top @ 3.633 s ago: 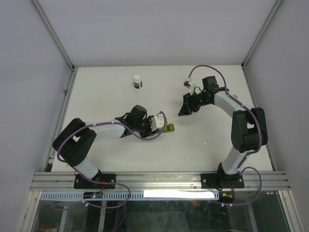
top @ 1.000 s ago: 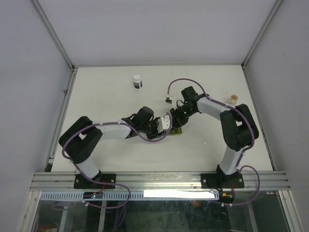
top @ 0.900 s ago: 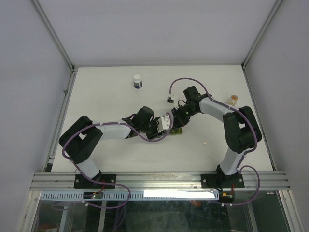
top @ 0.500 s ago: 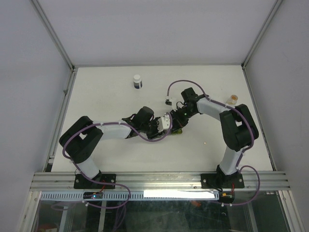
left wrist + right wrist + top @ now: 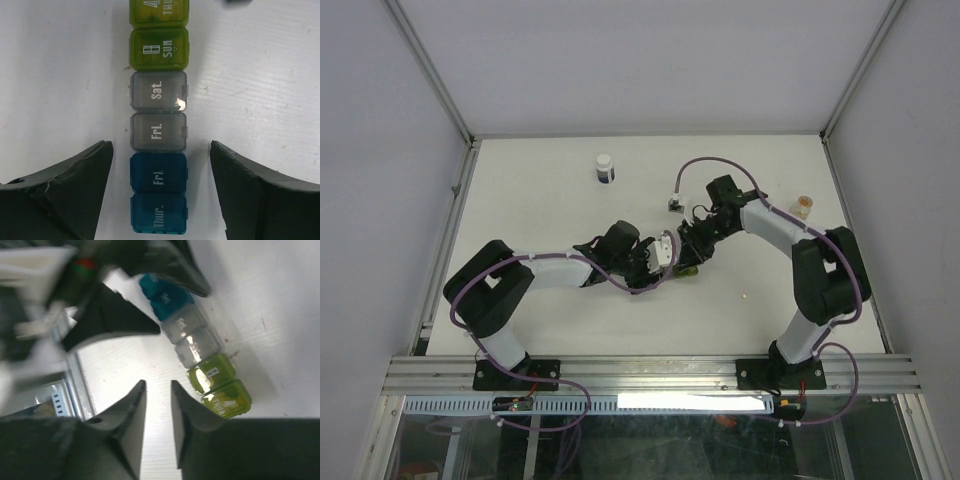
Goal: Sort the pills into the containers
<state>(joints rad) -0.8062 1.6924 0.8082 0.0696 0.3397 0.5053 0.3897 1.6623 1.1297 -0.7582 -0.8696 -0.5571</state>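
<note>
The strip of small translucent plastic cube compartments [image 5: 158, 130] goes from blue through grey to yellow-green, and each lid carries white letters. The flat counter [image 5: 60, 75] is white. The small round bottle [image 5: 605, 170] is dark, with a white cap.

Pill organiser [image 5: 158, 120]: on table [image 5: 520, 200], centre; one end between the fingers of left gripper [image 5: 160, 150]
Right gripper [image 5: 157, 385]: beside its other end
Bottle [image 5: 605, 168]: behind, leftward
Vial [image 5: 804, 206]: far right
Loose pill [image 5: 746, 296], perhaps: nearer, rightward
</note>
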